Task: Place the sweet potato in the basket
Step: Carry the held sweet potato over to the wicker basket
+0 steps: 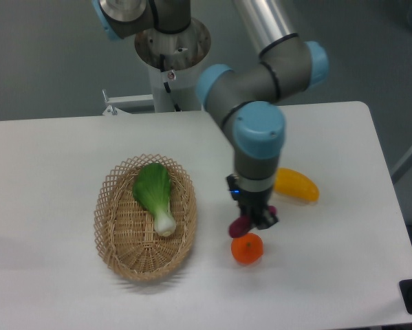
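The gripper (250, 218) is pinching the sweet potato (239, 226) and holding it above the table (54, 158), just over the orange (247, 248) and right of the basket (145, 217), which is holding 1 green leafy vegetable (155, 194). A yellow fruit (296, 185) is lying behind the arm.

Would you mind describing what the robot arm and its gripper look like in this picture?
The arm is built of silver-grey cylindrical segments with light blue round caps at the joints. The gripper is small, black and two-fingered, with a tiny blue light glowing on its body. The base column is dark grey with a small label.
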{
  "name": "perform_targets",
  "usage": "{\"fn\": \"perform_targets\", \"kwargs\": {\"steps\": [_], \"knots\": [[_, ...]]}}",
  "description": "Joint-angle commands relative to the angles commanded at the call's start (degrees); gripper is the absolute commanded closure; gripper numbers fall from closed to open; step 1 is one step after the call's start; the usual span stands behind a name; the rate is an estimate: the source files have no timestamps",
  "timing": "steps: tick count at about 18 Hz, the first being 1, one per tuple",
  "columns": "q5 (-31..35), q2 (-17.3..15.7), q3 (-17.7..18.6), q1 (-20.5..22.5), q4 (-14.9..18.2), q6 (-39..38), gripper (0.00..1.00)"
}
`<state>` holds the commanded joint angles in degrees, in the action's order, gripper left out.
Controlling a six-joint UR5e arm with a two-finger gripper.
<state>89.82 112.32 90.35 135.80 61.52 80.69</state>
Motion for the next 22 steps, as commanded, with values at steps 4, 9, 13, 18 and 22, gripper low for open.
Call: {"fn": "perform_targets", "kwargs": {"steps": [4, 9, 13, 18, 22], "knots": [[0.0, 0.3, 0.1, -3.5, 0.1, -1.9, 0.80], [0.0, 1.2, 0.4, -8.1, -0.4, -5.4, 0.80], [0.1, 1.3, 1.7, -11.4, -0.3, -6.1, 0.80], [2.2, 2.3, 3.2, -16.1, -0.7, -8.6, 0.79], [2.1, 3.5, 3.1, -18.1, -0.8, -12.8, 0.72]]}}
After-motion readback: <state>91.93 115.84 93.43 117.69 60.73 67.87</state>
